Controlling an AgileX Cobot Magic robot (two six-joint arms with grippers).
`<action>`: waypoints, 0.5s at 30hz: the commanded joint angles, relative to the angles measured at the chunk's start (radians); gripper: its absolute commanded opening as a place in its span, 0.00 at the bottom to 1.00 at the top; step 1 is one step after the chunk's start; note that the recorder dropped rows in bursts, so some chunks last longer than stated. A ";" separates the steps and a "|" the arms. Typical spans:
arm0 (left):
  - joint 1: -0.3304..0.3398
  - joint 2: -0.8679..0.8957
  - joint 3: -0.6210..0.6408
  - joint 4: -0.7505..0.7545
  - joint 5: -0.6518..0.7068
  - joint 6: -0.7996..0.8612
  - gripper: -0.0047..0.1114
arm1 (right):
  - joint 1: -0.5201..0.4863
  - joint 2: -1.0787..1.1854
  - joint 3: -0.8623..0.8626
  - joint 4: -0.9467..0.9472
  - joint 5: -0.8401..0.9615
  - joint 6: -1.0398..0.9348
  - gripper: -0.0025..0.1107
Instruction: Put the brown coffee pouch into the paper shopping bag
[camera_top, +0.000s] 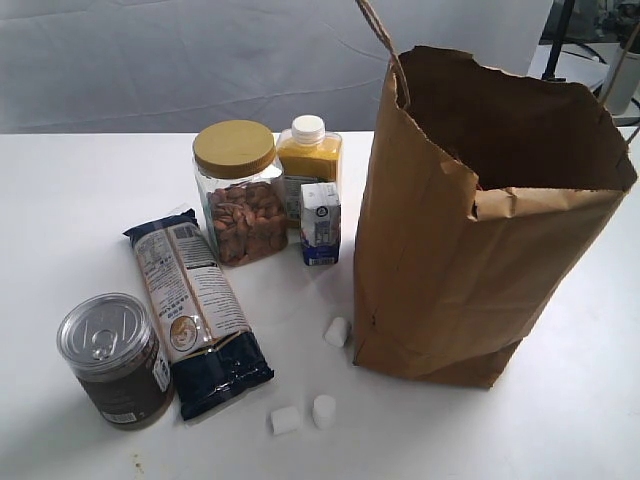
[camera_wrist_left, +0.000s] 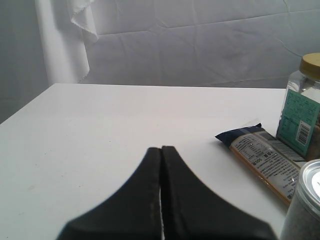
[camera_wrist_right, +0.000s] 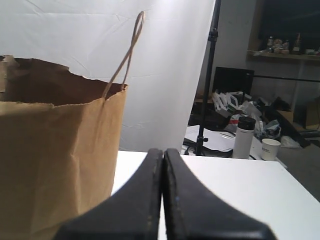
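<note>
From the exterior view I see the paper shopping bag (camera_top: 470, 250) standing upright on the white table (camera_top: 60, 200), its mouth open and its rim creased and torn; one cord handle (camera_top: 385, 40) rises from the near-left corner. I cannot find the brown coffee pouch anywhere on the table, and I cannot tell from these angles whether it lies down inside the bag. Left of the bag stand a jar of almonds (camera_top: 240, 195), a yellow bottle (camera_top: 310, 160) and a small carton (camera_top: 321, 224); nearer me lie a long dark-blue packet (camera_top: 195, 310) and a can (camera_top: 115, 360); three white marshmallows (camera_top: 337, 331) sit by the bag's base. My left gripper (camera_wrist_left: 161, 150) has its fingers pressed together with nothing between them; my right gripper (camera_wrist_right: 163, 151) is likewise closed and empty, just beside the bag (camera_wrist_right: 55, 160).
</note>
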 joint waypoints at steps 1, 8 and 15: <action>0.003 -0.003 0.004 0.005 -0.005 -0.002 0.04 | -0.036 -0.006 0.003 0.006 0.003 0.001 0.02; 0.003 -0.003 0.004 0.005 -0.005 -0.002 0.04 | -0.046 -0.006 0.003 0.006 0.003 0.001 0.02; 0.003 -0.003 0.004 0.005 -0.005 -0.002 0.04 | -0.046 -0.006 0.003 0.006 0.003 0.001 0.02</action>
